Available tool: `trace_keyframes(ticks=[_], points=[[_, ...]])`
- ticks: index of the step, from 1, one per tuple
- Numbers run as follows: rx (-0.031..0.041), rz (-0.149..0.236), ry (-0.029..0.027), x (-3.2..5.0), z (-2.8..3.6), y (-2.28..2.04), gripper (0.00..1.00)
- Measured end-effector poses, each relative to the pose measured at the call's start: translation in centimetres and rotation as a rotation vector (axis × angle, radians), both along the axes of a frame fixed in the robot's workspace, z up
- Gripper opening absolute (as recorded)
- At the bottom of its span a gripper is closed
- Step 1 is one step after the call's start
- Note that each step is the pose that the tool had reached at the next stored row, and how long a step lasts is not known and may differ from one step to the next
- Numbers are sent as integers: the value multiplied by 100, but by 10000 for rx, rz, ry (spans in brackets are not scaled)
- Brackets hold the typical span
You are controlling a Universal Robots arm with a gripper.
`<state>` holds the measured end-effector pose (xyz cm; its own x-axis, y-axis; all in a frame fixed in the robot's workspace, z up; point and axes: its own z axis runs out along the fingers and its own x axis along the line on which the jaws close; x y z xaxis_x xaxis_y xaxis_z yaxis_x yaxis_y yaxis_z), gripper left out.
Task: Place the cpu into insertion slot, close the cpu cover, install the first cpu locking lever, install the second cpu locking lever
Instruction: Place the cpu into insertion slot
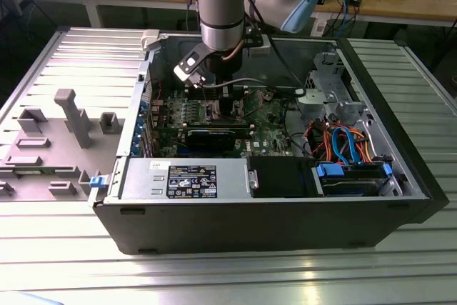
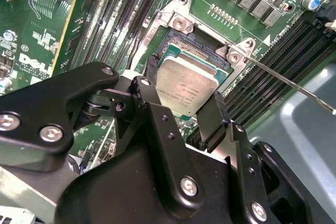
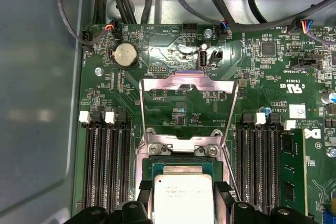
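Black gripper (image 2: 184,82) links right up front in the second wrist view: matte, angular, studded with bright screw heads. Its fingertips (image 2: 153,65) are clamped on two opposite edges of the cpu (image 2: 191,87). That's a flat square chip with a brushed silver-grey lid, a green rim and fine print too small to read. It sits right over the insertion slot (image 2: 185,40), a dark square recess in a silvery frame. Whether it's fully seated, I can't tell.

In the first wrist view the cpu cover (image 3: 157,86) is flipped wide open, a thin shiny metal frame with a cut-out centre. A locking lever (image 3: 231,129), just a thin steel wire, runs alongside it. Long black memory slots (image 3: 107,166) flank the socket on both sides of the green circuit board (image 3: 173,51), and there's a round coin battery (image 3: 125,54) beyond the cover.

Out to the exterior view. From the gripper (image 1: 225,103), the grey power supply (image 1: 143,176) with its black-and-white label (image 1: 191,181) is at six o'clock. Blue and orange cables (image 1: 343,144) are at four o'clock. A grey plastic fixture (image 1: 71,116) is at nine o'clock, outside the case on the ribbed metal table (image 1: 214,276).
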<state>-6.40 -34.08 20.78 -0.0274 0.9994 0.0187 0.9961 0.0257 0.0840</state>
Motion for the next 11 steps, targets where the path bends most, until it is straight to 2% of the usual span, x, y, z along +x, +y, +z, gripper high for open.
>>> trace_keyframes(ticks=[11], points=[[0,-61,1,4,-75,0,55]])
